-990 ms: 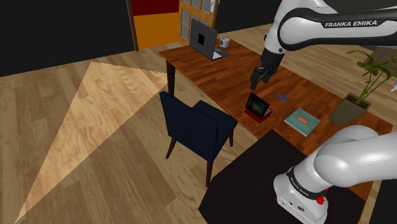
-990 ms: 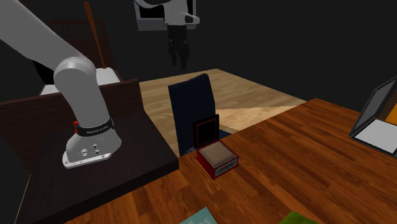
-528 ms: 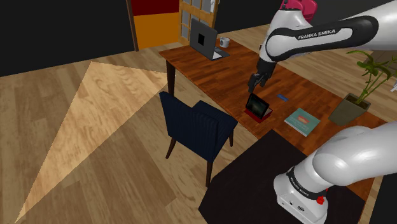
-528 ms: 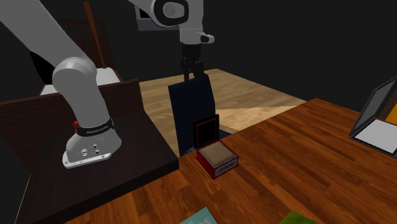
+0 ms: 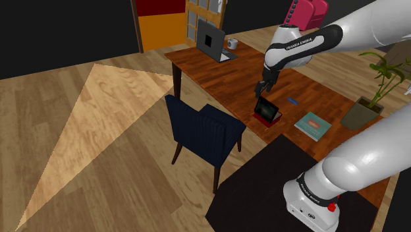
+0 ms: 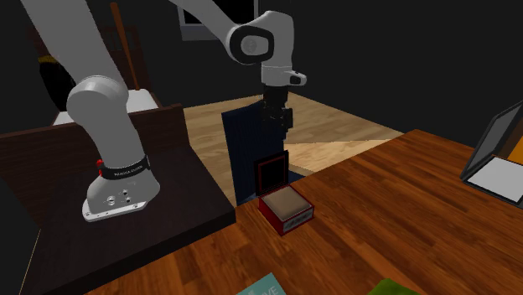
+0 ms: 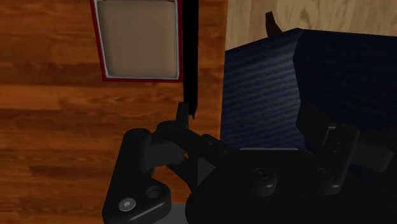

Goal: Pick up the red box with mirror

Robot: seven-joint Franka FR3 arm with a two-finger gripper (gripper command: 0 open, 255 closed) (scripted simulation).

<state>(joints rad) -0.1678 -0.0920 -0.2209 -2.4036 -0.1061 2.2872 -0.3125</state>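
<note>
Claw (image 6: 277,126) hovers over square red box (image 6: 285,211) on wood-grain table (image 6: 394,209).

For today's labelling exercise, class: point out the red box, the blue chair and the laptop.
red box (image 6: 286,208): second exterior view, on its tan top face.
blue chair (image 5: 197,135): shoulder view, on its backrest.
laptop (image 5: 209,39): shoulder view, on its raised lid.

Home study: wooden desk (image 5: 224,74) with laptop (image 5: 212,41), mug (image 5: 232,44), navy chair (image 5: 204,132), potted plant (image 5: 375,86), plank floor (image 5: 85,145).
</note>
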